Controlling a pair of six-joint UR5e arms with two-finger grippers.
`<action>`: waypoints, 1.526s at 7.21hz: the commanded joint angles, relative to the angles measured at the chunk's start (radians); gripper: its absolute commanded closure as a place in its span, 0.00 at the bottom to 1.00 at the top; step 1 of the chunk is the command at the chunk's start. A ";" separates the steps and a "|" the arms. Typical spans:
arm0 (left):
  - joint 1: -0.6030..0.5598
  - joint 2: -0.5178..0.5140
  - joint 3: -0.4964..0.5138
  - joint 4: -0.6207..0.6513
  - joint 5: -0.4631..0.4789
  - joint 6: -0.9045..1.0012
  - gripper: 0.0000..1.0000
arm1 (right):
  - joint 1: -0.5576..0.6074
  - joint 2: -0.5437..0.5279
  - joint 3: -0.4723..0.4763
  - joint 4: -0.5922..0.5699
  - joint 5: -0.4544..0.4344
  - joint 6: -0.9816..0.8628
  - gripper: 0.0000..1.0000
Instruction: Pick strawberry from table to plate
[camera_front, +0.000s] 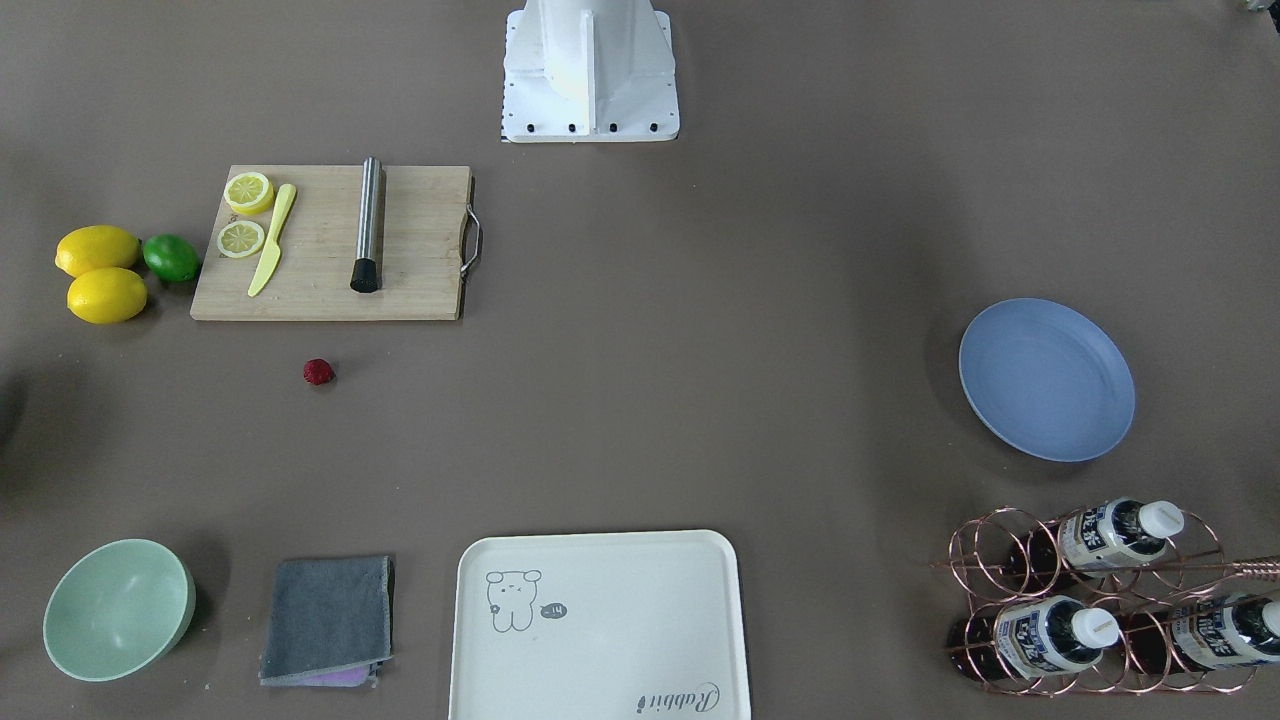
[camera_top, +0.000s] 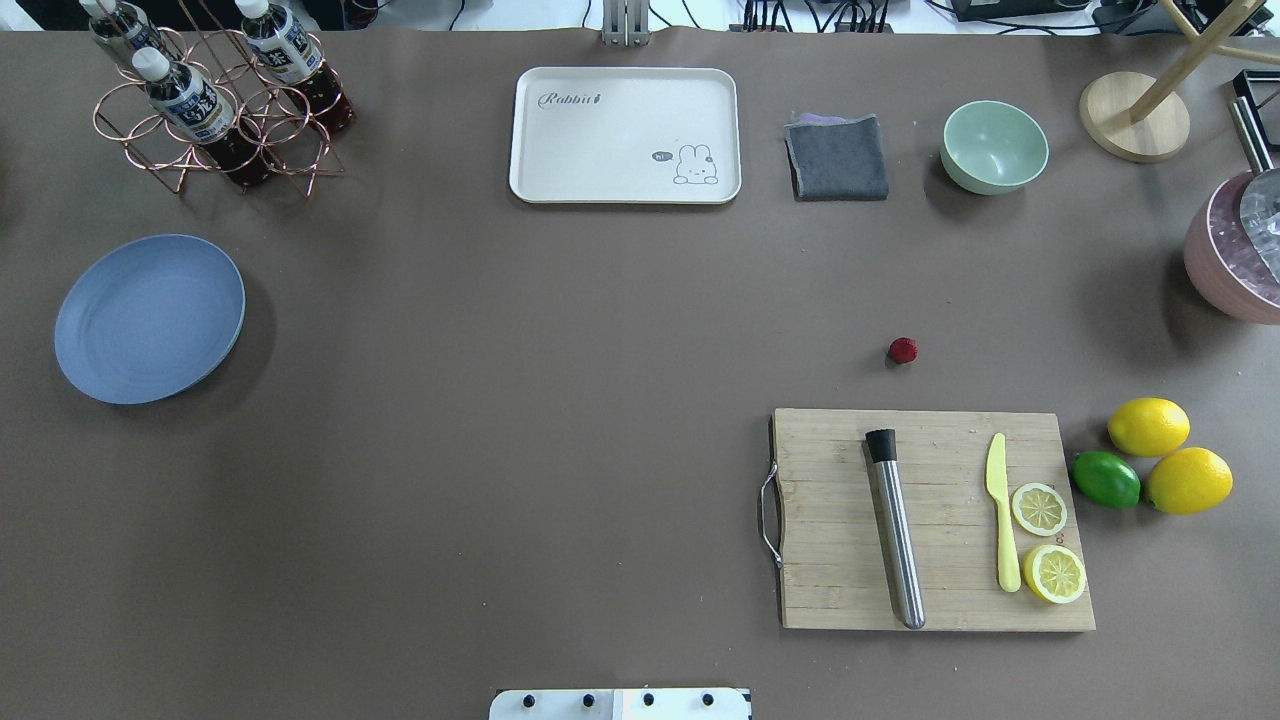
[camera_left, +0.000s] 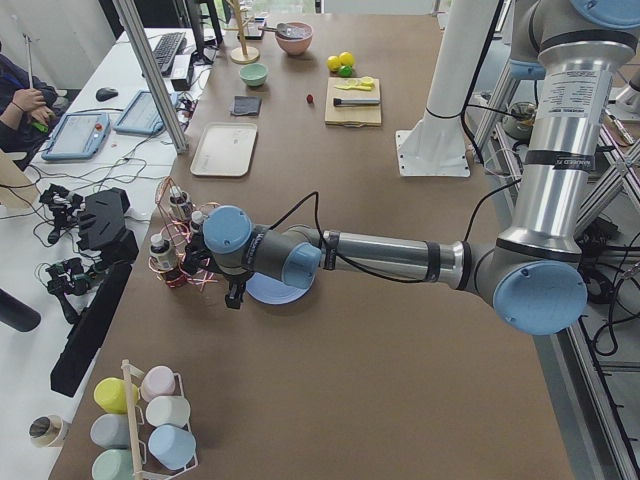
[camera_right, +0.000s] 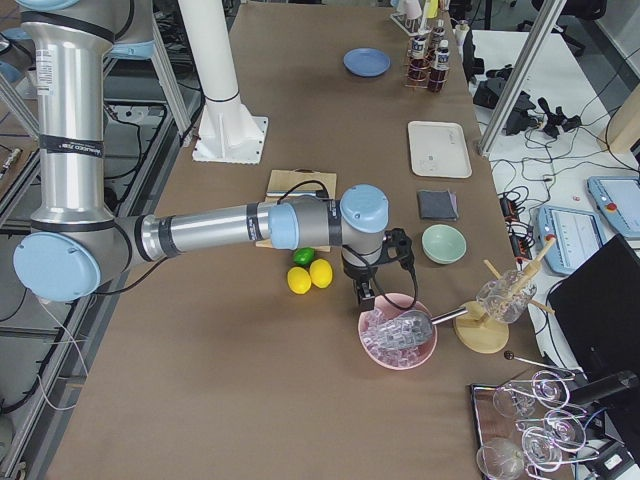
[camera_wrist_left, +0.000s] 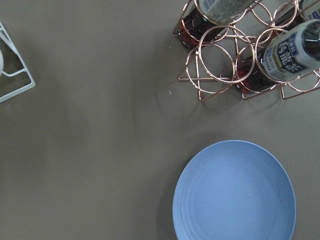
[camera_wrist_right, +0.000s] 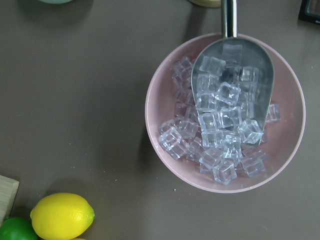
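Note:
The strawberry (camera_top: 902, 350) is a tiny dark-red berry lying alone on the brown table (camera_top: 500, 400), just beyond the cutting board; it also shows in the front view (camera_front: 318, 372). Far across the table sits the periwinkle-blue plate (camera_top: 150, 318), with nothing on it, seen close in the left wrist view (camera_wrist_left: 234, 192). My left gripper (camera_left: 237, 296) shows only in the exterior left view, hanging over the plate's edge near the bottle rack; it is open. My right gripper (camera_right: 362, 290) shows only in the exterior right view, by the pink ice bowl; it is open too.
A wooden cutting board (camera_top: 930, 520) holds a steel muddler, a yellow knife and lemon slices. Two lemons and a lime (camera_top: 1105, 479) lie beside it. A cream tray (camera_top: 625, 135), grey cloth (camera_top: 838, 158), mint bowl (camera_top: 994, 146), bottle rack (camera_top: 215, 100) and pink ice bowl (camera_wrist_right: 225, 112) line the edges.

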 joint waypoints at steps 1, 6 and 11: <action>0.091 -0.006 0.079 -0.140 0.061 -0.087 0.02 | -0.100 0.063 0.030 0.000 -0.057 0.133 0.00; 0.285 -0.032 0.245 -0.431 0.228 -0.254 0.03 | -0.338 0.099 0.024 0.230 -0.155 0.546 0.00; 0.350 -0.032 0.286 -0.506 0.207 -0.289 0.33 | -0.349 0.101 0.023 0.235 -0.156 0.546 0.00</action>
